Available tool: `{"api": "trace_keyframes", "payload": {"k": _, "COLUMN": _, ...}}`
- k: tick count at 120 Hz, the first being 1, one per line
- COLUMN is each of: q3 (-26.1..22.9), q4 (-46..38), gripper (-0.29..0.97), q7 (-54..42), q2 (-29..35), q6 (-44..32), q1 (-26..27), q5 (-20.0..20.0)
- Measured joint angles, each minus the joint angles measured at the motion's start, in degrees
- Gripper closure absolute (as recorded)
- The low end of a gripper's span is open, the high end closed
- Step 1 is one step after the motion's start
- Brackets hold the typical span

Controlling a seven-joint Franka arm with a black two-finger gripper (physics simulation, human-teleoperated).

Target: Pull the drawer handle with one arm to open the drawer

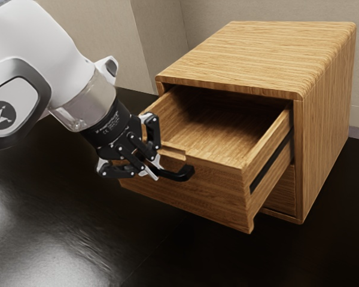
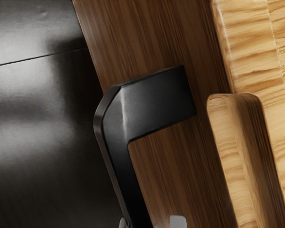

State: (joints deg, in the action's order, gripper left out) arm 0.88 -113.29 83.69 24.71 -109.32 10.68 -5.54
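Soft overhead light. Pale glare smears the dark table [image 1: 54,239] below the gripper [image 1: 146,171]; the drawer [image 1: 227,134] beyond it is shaded inside.

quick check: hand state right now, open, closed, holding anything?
Hand: at the black drawer handle of the pulled-out drawer; open or closed cannot be told.

Black handle [image 2: 147,107] stands off the wooden drawer front [image 2: 180,175].
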Motion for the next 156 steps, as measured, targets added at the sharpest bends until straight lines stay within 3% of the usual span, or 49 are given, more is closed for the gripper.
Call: {"api": "trace_keyframes", "payload": {"k": 156, "q3": -3.16, "q4": -8.71, "gripper": 0.79, "q7": 0.65, "q2": 10.7, "q6": -0.36, "q1": -2.87, "q5": -0.02}}
